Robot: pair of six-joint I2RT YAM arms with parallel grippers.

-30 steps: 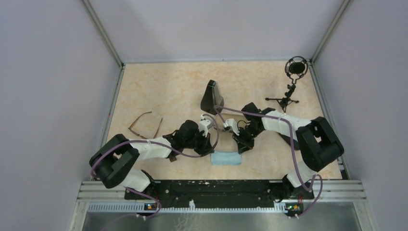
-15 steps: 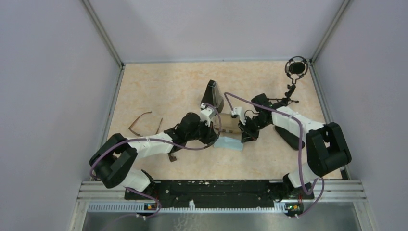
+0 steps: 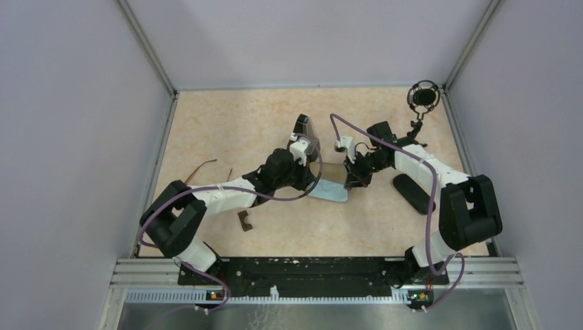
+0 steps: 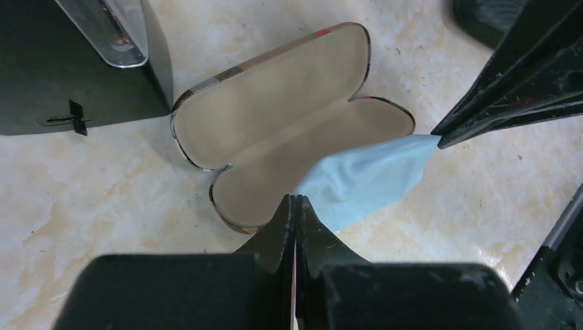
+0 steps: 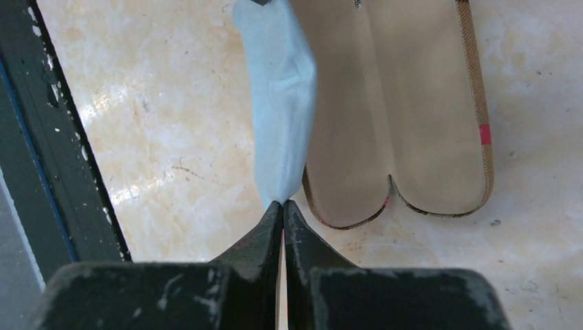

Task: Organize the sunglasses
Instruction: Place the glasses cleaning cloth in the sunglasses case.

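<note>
2 grippers, both clamped tight: the left gripper (image 4: 295, 199) and right gripper (image 5: 282, 203) each pinch 1 corner of 1 blue cloth (image 4: 364, 180), which overlaps the edge of 1 open plaid case (image 4: 275, 103). 1 pair of brown sunglasses (image 3: 205, 165) shows, well to the left of the left gripper, beside that arm.

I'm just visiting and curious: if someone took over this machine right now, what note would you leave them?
Left tool: shut on one end of the light blue cloth.
Right tool: shut on the other end.
The cloth is stretched between them, partly over the open plaid hard case with tan lining, which holds no glasses.
The thin brown-framed sunglasses lie apart at the left of the top view, partly hidden.
Done: case open.
Left: deal with the cloth, then put the sunglasses away.
</note>
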